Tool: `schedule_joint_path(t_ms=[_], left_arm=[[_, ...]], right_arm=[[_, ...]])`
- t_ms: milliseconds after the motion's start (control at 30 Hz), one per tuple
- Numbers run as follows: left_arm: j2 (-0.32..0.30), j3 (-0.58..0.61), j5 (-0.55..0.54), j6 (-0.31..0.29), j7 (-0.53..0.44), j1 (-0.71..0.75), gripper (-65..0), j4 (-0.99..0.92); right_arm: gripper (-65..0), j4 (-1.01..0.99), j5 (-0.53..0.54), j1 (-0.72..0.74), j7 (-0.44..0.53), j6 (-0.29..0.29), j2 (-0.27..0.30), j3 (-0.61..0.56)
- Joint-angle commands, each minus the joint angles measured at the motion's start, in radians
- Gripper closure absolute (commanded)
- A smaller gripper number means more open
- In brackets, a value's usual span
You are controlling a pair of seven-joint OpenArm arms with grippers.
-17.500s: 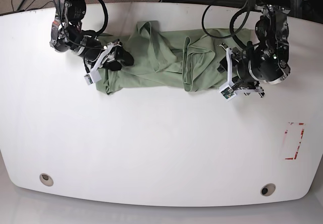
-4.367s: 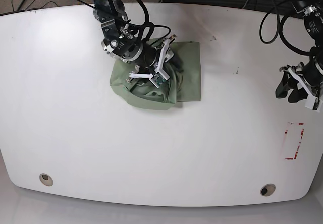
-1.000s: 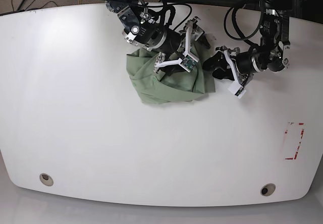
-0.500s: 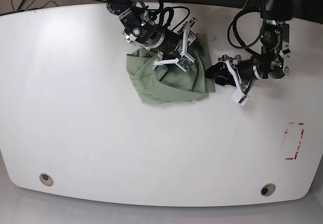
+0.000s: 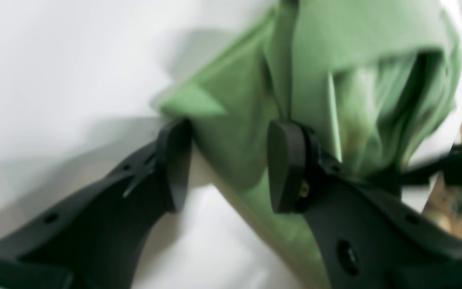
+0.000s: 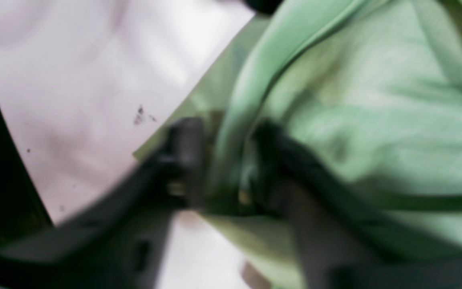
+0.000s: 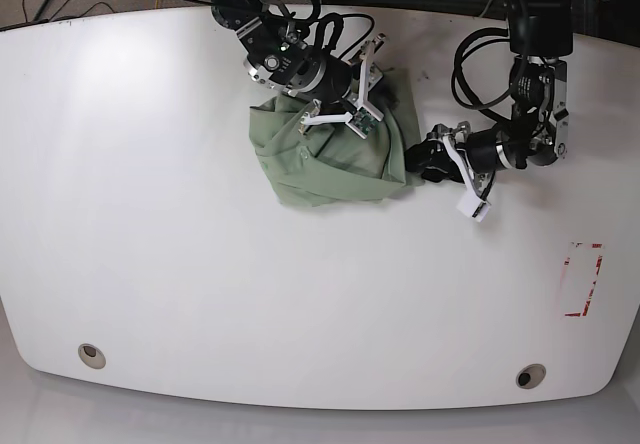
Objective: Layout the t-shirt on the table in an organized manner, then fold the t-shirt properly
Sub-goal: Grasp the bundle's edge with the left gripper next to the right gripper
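Left wrist: t-shirt [image 5: 231, 132] between left fingers [image 5: 285, 168].

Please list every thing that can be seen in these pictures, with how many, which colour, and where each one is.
t-shirt: one, pale sage green, bunched in a heap on the far middle of the table, between the two arms.
table: one, glossy white, fills most of the base view.
grommet holes: two, grey, near the front edge, one at each side.
red-marked rectangle: one, red, on the table at the base view's right.
cables: several, black, along the far edge.
right gripper: one, black, a fold of the t-shirt lies between its jaws; picture blurred.
left gripper: one, black, jaws apart astride the t-shirt's edge.
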Motion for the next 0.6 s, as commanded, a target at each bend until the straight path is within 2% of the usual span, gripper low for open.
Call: schedule_joint_path(t_ms=[0,100,567], left_arm=[[0.007,-0.001,-0.005,-0.004,-0.003,-0.035,-28.7,-0.026],[0.03,-0.001,-0.005,-0.004,-0.004,-0.056,-28.7,-0.062],[0.075,-0.001,-0.005,-0.004,-0.004,-0.099,-28.7,-0.112]], right_arm=[[-5.1,0.018,0.006,0.011,0.024,0.004,-0.005,0.0],[-1.1,0.02,0.006,0.011,0.024,0.004,-0.005,0.0],[-1.6,0.052,0.006,0.008,0.02,0.004,-0.011,-0.004]])
